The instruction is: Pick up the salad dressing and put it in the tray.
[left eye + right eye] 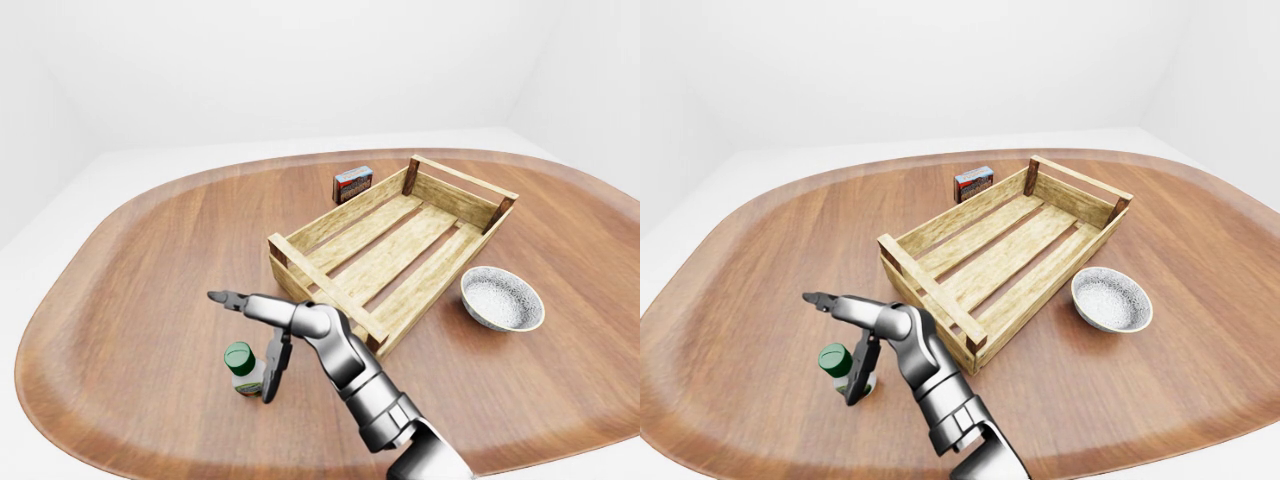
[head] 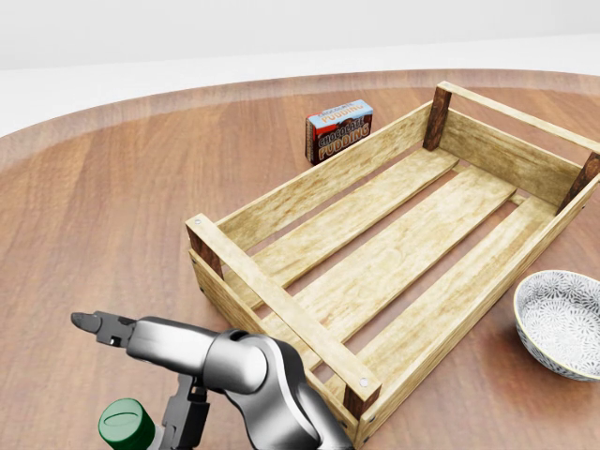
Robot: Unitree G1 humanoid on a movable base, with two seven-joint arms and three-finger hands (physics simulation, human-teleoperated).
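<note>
The salad dressing (image 1: 243,370) is a small bottle with a green cap. It stands upright on the wooden table, at the lower left of the left-eye view. The tray is a slatted wooden crate (image 1: 322,283) lying empty to the bottle's upper right. My right hand (image 1: 245,335) reaches in from the bottom edge and is open. One finger (image 1: 228,298) points left above the cap. Another finger (image 1: 276,368) hangs down beside the bottle's right side. The fingers are not closed round the bottle. In the head view only the green cap (image 2: 127,427) shows. My left hand is not in view.
A chocolate pudding box (image 2: 339,130) stands just beyond the crate's far-left wall. A patterned white bowl (image 1: 502,298) sits to the crate's right. The oval table's edge (image 1: 60,400) runs close to the bottle below.
</note>
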